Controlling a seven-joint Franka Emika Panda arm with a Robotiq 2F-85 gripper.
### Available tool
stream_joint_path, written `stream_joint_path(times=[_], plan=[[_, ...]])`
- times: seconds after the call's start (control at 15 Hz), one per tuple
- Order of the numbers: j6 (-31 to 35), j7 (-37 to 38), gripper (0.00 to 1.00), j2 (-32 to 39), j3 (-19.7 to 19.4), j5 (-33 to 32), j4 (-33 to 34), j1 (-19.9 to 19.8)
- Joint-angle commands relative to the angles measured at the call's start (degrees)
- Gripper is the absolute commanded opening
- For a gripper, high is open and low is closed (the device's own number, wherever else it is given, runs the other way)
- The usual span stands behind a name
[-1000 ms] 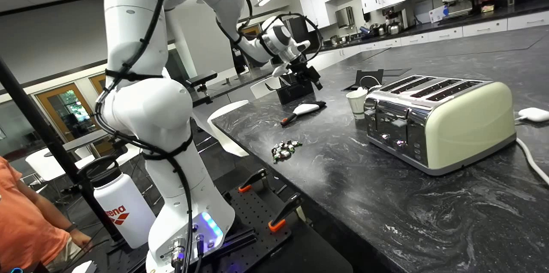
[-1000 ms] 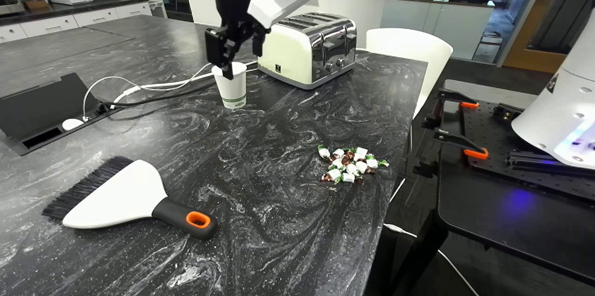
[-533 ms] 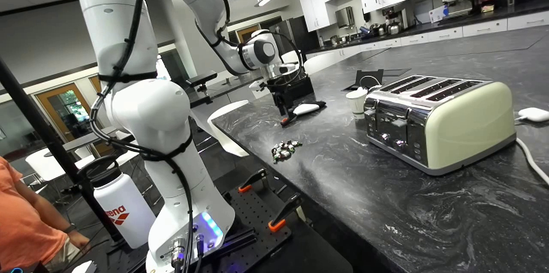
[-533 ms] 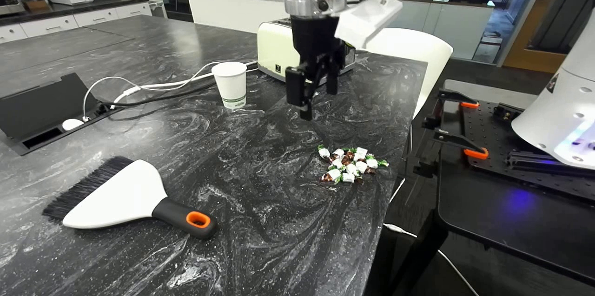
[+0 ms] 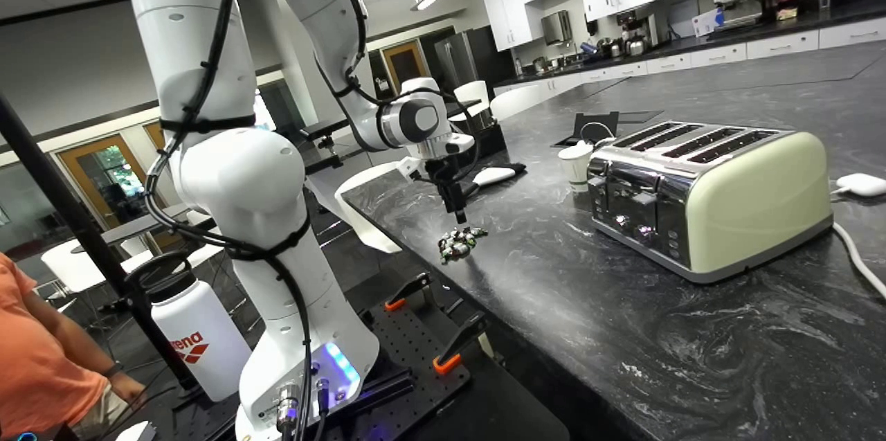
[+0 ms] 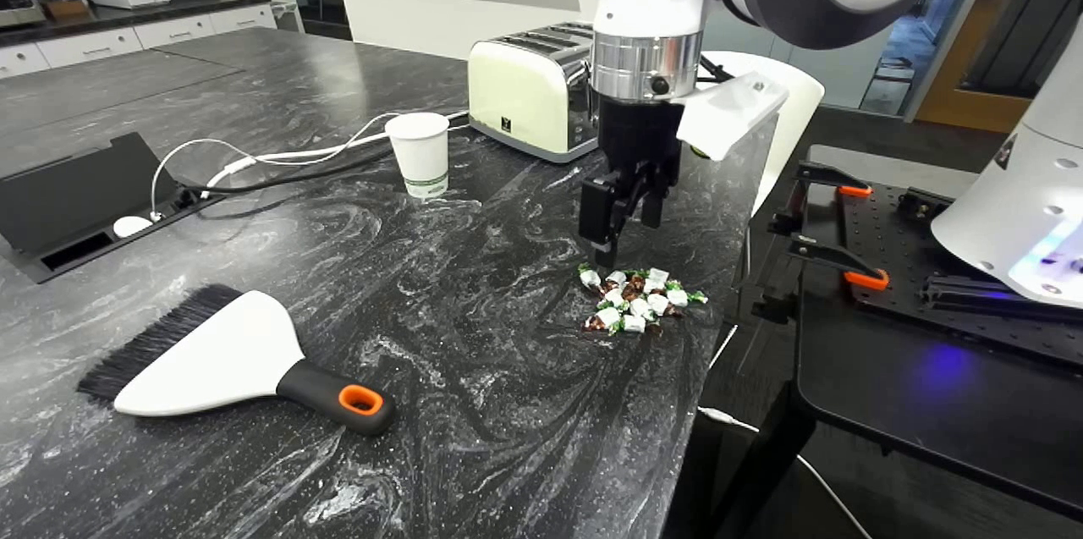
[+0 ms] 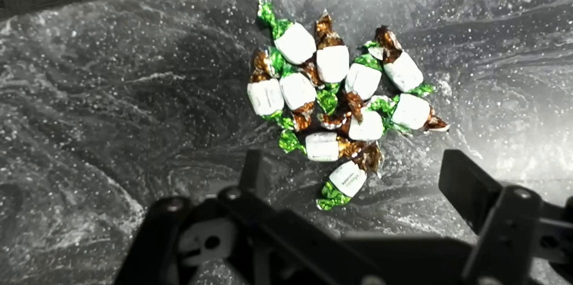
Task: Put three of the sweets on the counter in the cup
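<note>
Wrapped sweets (image 7: 353, 101), white in the middle with twisted green and brown ends, lie in a loose cluster on the dark, pale-streaked desk (image 6: 474, 454), near its edge. The hand (image 6: 629, 239) points downward close above the cluster, its fingers spread wide and grasping nothing; in the wrist view, part of the cluster appears between them. The cup (image 6: 421, 156), of white paper with a green band near its base, stands upright on the desk, well apart from the sweets. Near it stands the toaster (image 5: 711, 202), cream-sided and chrome-fronted. A brush (image 6: 224, 365) with a white body, dark bristles and a black handle lies flat on the desk, the handle being the part nearer the sweets. In an exterior view, cables (image 6: 241, 165) run from beside a raised black flap (image 6: 85, 192), past the cup, toward the toaster. Off the desk, a white bottle (image 5: 201, 344) with red lettering stands beside the base of the arm (image 5: 239, 167); a person (image 5: 52, 344) in orange is partly in view.
</note>
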Motion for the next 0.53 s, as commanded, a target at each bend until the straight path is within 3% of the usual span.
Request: stream_joint_path(times=[0.0,0.47], plan=[[5.5,-1.6,1.00,0.8,0.7,1.9,-2.2,-0.4],[10.2,0.7,1.00,4.7,-3.1,-1.2,-1.6,3.2]])
